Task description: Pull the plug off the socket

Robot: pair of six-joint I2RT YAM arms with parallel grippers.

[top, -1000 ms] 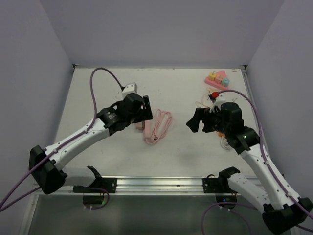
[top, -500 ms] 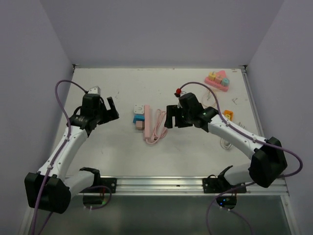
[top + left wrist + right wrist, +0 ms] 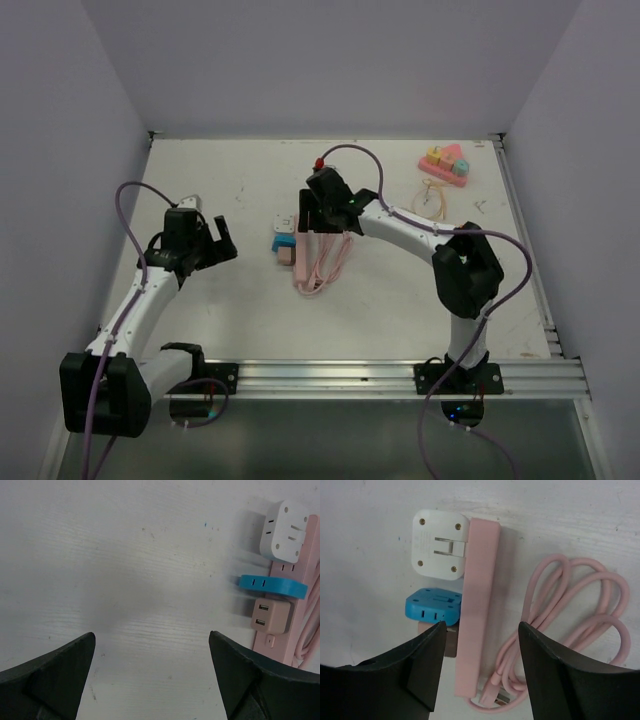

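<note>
The socket is a pink power strip [image 3: 301,256] lying mid-table. Three plugs sit along its left side: white [image 3: 441,544], blue [image 3: 434,605], and beige [image 3: 270,616]. My right gripper [image 3: 481,626] hovers over the strip [image 3: 477,605], its jaws partly apart and straddling it. The left finger overlaps the beige plug, and a gap shows on the right side. In the top view this gripper [image 3: 320,220] is above the strip's far end. My left gripper [image 3: 224,240] is wide open over bare table, left of the plugs. The left wrist view shows it [image 3: 152,635] holding nothing.
The strip's pink cable [image 3: 570,615] lies coiled just right of it. Toy blocks on a pink base [image 3: 446,162] stand at the back right, with a thin loop [image 3: 432,198] in front of them. Walls close off the left, back and right sides.
The right arm has swung from the right side to over the power strip, and its jaws have narrowed. The left arm has drawn back left, away from the plugs.
</note>
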